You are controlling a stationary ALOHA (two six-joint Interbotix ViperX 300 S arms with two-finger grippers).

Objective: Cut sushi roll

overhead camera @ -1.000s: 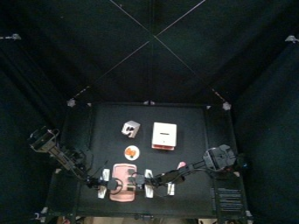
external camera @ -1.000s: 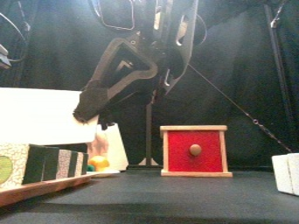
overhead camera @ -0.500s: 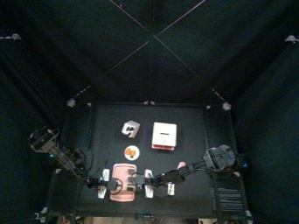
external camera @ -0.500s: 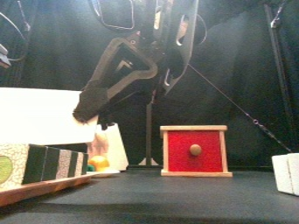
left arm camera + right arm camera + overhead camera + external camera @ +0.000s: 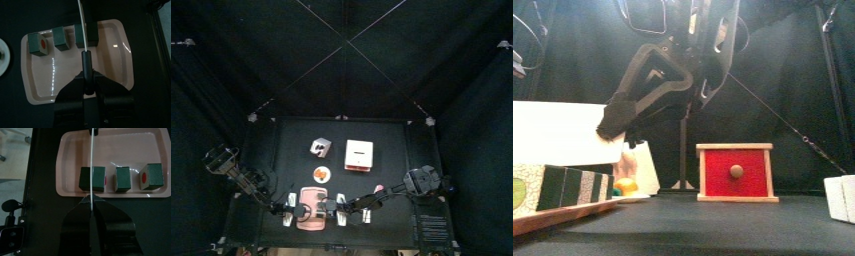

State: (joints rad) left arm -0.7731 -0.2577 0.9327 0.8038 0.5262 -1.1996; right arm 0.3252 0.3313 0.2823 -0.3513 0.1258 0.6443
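A pink tray (image 5: 117, 55) holds the sushi roll, which lies as three dark green pieces in a row. The largest piece (image 5: 85, 36) lies under the blade of a knife (image 5: 85, 62). My left gripper (image 5: 85, 80) is shut on the knife's black handle. In the right wrist view the thin blade (image 5: 91, 158) crosses the large piece (image 5: 93, 178) and runs into my right gripper (image 5: 91, 203), which is shut on it. Two smaller pieces (image 5: 123, 178) (image 5: 151, 176) lie beside it. From above, both grippers (image 5: 294, 208) (image 5: 342, 207) flank the tray (image 5: 314, 220) at the table's front.
A red and white box (image 5: 360, 153) stands mid-table and shows as a red drawer front (image 5: 736, 173) in the front view. A small block (image 5: 319, 148) and a round plate (image 5: 321, 175) lie behind the tray. A white object (image 5: 840, 197) sits at the front right.
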